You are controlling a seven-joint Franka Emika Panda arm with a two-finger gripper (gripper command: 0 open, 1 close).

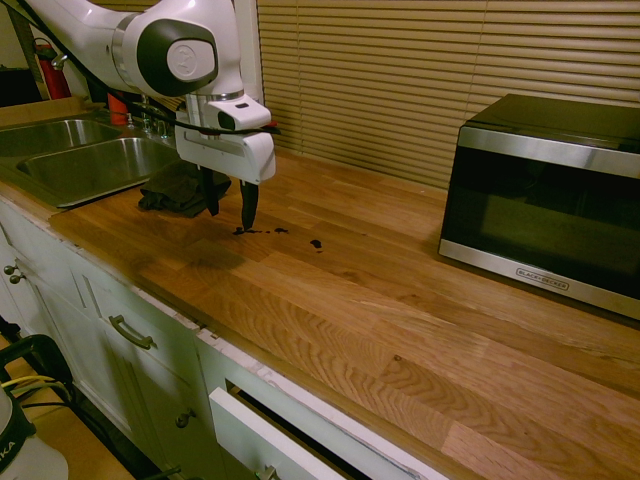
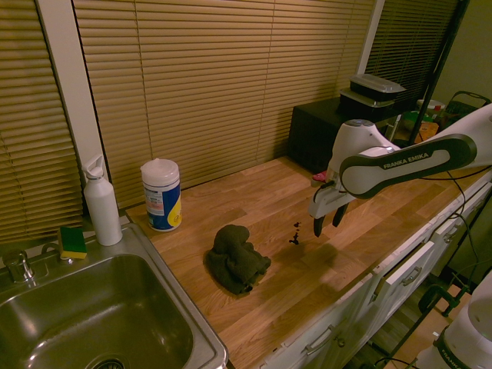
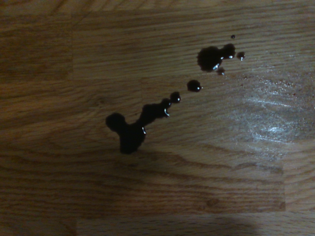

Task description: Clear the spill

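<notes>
The spill (image 1: pixel 276 232) is a short row of small dark blotches on the wooden countertop (image 1: pixel 400 330); it also shows as dark specks (image 2: pixel 295 233) and, close up, as a glossy smear with drops (image 3: pixel 147 115). My gripper (image 1: pixel 230 205) hangs just above the counter at the sink end of the spill, open, with nothing between its fingers. In the second exterior view the gripper (image 2: pixel 328 221) hovers right of the blotches. A crumpled dark cloth (image 1: pixel 180 190) lies behind the gripper by the sink; the cloth (image 2: pixel 234 259) sits apart from the spill.
A steel sink (image 1: pixel 80 160) is set in the counter's left end. A black microwave (image 1: pixel 545 200) stands at the right. A wipes canister (image 2: pixel 161 194), white bottle (image 2: pixel 101 201) and sponge (image 2: pixel 73 242) line the blinds. Cabinet drawers (image 1: pixel 250 430) run below.
</notes>
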